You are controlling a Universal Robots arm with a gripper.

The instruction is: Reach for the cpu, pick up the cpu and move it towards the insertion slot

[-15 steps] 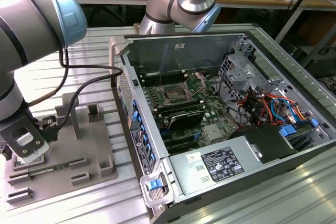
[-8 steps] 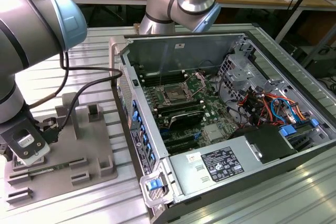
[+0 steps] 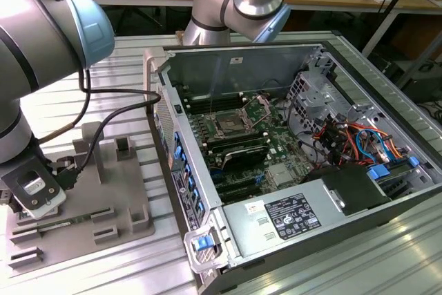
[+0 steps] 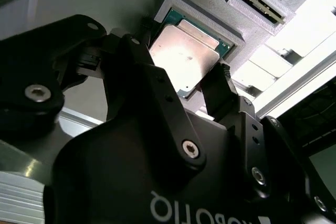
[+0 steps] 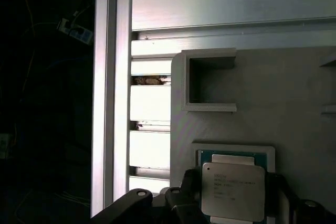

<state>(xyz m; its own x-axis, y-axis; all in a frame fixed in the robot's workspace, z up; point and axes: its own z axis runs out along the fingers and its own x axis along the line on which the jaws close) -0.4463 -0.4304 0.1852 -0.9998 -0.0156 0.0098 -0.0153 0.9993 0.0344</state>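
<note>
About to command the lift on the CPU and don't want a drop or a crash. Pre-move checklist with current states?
1. End effector centred on the cpu: ok, seen in both wrist views.
2. Grip closed on the cpu: cannot tell.
3. cpu lifted clear of its recess in the grey tray: not yet.
4. Processor socket vacant: ok, its dark centre is exposed in the exterior view.
5. Straight path from tray to socket: not ok, the computer case wall stands between them, so the cpu would likely have to go over it.
</note>
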